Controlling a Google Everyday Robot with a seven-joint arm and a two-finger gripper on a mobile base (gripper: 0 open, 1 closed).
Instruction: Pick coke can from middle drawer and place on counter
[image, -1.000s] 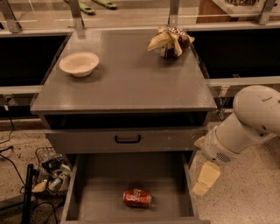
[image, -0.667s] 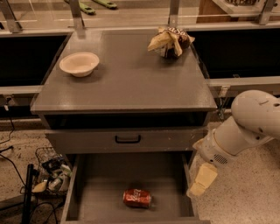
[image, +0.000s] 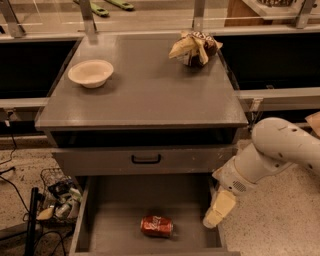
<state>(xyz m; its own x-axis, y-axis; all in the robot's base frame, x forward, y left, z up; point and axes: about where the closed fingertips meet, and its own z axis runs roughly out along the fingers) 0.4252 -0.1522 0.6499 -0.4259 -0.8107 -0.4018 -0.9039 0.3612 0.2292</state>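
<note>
The middle drawer (image: 120, 200) stands pulled open below a closed grey drawer front (image: 95, 161) with a black handle (image: 146, 159). The coke can (image: 156, 226) lies on its side on the drawer floor, near the front. The gripper (image: 215, 215) hangs over the drawer's right wall, pointing down, near the can but apart from it. On the counter (image: 150, 95) sit a white bowl (image: 90, 73) at left and a snack bag (image: 195, 48) at the back right.

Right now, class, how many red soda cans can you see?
1. The small red aluminium coke can lies on its side in the wide grey middle drawer; the cream claw hangs beside it, apart. More may be hidden.
</note>
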